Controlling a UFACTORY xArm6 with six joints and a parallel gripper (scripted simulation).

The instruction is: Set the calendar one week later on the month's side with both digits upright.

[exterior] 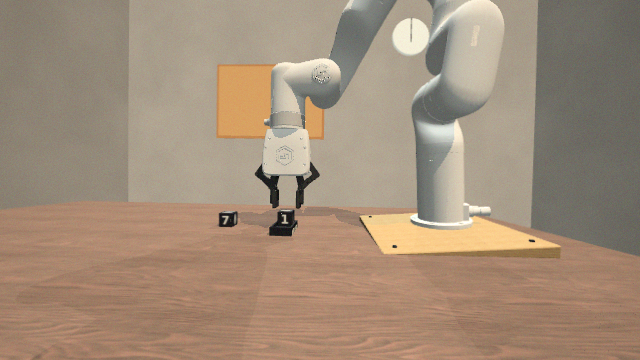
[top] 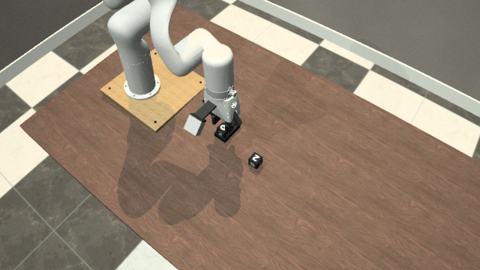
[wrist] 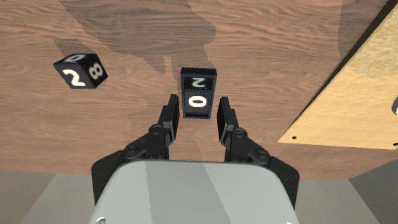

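Observation:
A small black tray (top: 224, 139) (exterior: 283, 231) (wrist: 186, 72) lies flat on the wooden table. One black number cube (top: 223, 128) (exterior: 285, 217) (wrist: 198, 102) stands in it, showing a 1 to the exterior view and a 0 to the wrist camera. The second cube (top: 255, 160) (exterior: 227, 219) (wrist: 80, 71) stands on the table apart from the tray, with 7, 2 and 8 visible on its faces. My gripper (top: 227, 124) (exterior: 286, 204) (wrist: 198, 105) hangs straight above the cube in the tray. Its fingers are half open, their tips just above the cube's top, and they hold nothing.
The arm's base stands on a light wooden mounting plate (top: 165, 106) (exterior: 450, 241) (wrist: 350, 115) close beside the tray. The wrist camera's grey box (top: 194, 124) sticks out beside the gripper. The table's edges are far from both cubes.

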